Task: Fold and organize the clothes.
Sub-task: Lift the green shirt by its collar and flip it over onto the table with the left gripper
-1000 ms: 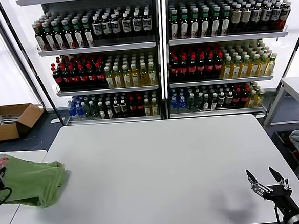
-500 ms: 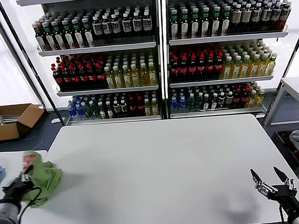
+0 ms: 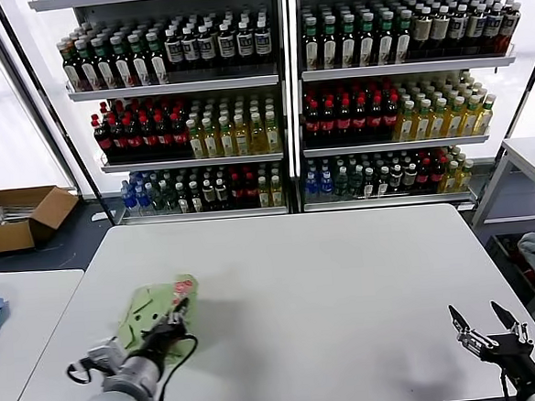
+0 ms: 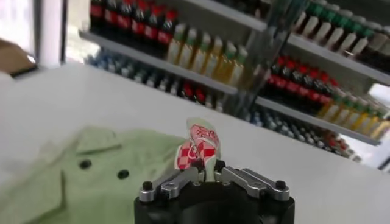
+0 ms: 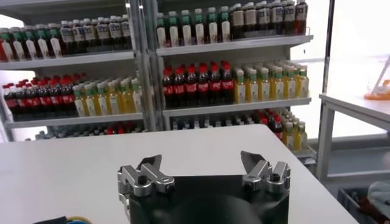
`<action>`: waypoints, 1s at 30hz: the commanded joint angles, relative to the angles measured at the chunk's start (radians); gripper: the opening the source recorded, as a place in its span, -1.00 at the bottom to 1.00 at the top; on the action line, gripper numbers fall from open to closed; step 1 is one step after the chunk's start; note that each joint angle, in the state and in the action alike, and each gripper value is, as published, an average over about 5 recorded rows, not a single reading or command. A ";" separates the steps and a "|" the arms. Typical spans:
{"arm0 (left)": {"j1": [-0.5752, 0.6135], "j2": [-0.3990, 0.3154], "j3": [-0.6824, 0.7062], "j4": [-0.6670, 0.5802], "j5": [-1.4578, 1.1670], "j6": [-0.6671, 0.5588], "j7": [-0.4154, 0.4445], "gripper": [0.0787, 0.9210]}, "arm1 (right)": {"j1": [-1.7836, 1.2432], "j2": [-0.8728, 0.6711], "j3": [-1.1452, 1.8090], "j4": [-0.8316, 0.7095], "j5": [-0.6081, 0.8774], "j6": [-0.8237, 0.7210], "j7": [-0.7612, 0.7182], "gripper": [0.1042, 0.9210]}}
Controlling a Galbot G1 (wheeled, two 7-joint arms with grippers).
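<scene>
You get bright, even light on the white table (image 3: 329,288), with daylight glowing through the pale wall at left. The left arm (image 3: 125,399) smears with motion blur. A soft shadow lies beside the green shirt (image 3: 156,309). Shelf bottles (image 4: 207,58) look soft in the left wrist view.

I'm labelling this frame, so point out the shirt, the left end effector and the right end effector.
shirt (image 3: 151,311): head view, green fabric near its buttons.
left end effector (image 4: 206,172): left wrist view, between its fingertips, shut on the shirt.
right end effector (image 5: 202,165): right wrist view, open gap between fingertips.
</scene>
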 commanded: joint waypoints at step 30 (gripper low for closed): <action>-0.235 -0.133 0.312 0.143 -0.221 -0.145 -0.169 -0.43 | 0.020 0.031 -0.323 0.091 -0.161 -0.029 0.013 0.76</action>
